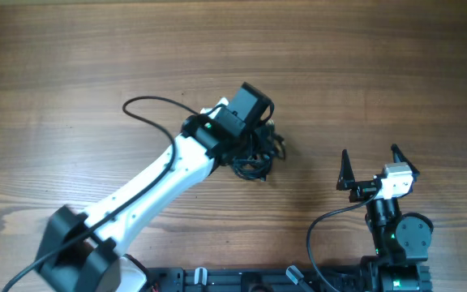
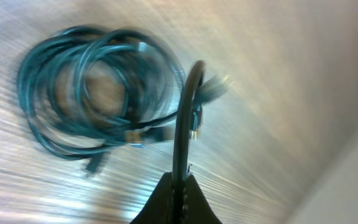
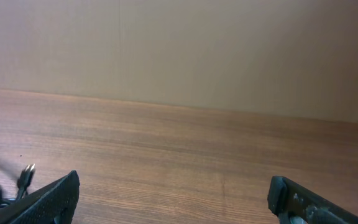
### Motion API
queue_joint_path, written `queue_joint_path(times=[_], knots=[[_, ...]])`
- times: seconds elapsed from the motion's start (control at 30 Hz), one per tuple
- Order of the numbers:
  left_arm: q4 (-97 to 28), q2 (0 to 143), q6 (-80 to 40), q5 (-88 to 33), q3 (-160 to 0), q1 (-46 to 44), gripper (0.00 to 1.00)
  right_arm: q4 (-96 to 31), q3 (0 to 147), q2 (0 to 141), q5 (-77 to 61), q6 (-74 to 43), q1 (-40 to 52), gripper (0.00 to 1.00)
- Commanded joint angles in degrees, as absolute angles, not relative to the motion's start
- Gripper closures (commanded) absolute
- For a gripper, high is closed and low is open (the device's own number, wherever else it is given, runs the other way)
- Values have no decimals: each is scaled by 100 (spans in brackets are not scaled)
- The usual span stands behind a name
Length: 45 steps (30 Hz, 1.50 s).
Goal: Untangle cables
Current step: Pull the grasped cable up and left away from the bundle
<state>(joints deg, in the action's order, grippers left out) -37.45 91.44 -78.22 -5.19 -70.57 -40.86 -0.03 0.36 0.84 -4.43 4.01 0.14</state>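
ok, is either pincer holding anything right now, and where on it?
Left pincer is shut on a strand of the cables, near a plug end by the look of it; blur hides the exact spot. Right pincer is open and empty.

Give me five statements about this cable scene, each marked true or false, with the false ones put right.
1. The right gripper is open with nothing between its fingers. True.
2. The left gripper has its fingers spread wide. False: they are shut together.
3. The cables lie in one bunch. True.
4. The cables lie under the right gripper. False: they lie at the left gripper, well apart from the right one.
5. The table is covered with a white cloth. False: it is bare wood.
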Motion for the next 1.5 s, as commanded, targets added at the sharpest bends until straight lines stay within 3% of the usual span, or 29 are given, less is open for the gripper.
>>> queue_joint_path(times=[0.0, 0.27, 0.63, 0.83, 0.93, 1.1, 1.47], knots=[[-3072, 8493, -6753, -392, -7210, -4062, 96, 5, 32, 54, -386, 447, 36, 0], [-2545, 7907, -6486, -97, -7210, -3896, 96, 5, 32, 54, -386, 447, 36, 0], [-2436, 6451, -6340, -207, -7210, -2536, 96, 5, 32, 54, -386, 447, 36, 0], [-2589, 6412, -6335, 224, -7210, -2521, 96, 5, 32, 54, -386, 447, 36, 0], [-3236, 6412, -6333, 569, -7210, -2521, 96, 5, 32, 54, -386, 447, 36, 0], [-3544, 6416, -5221, 784, -7210, -2521, 96, 5, 32, 54, -386, 447, 36, 0], [-4036, 6418, -4818, 930, -7210, -2447, 96, 5, 32, 54, -386, 447, 36, 0]])
